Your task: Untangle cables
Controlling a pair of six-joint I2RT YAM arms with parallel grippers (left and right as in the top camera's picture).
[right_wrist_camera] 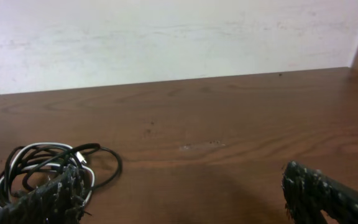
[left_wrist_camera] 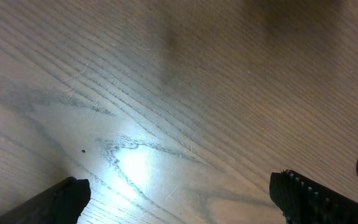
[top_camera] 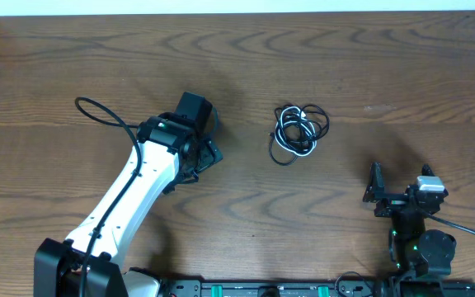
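Cables (top_camera: 298, 132) bunched in one black-and-white knot just 1 o'clock of table (top_camera: 402, 58) centre, open wood all round, the 12 o'clock edge well apart. Left gripper (left_wrist_camera: 179, 191) hovers at the knot's 9 o'clock, fingers spread wide, gripping nothing. Right gripper (right_wrist_camera: 182, 186) sits at its 4 o'clock, fingers spread wide too, nothing between them.

Cables (right_wrist_camera: 39, 163) partly hidden behind a finger of right claw (right_wrist_camera: 185, 180), only a sliver at rt edge in left wrist view, plugs too small to tell overhead; fingers of both it and left claw (left_wrist_camera: 179, 190) cut off at btm edge.
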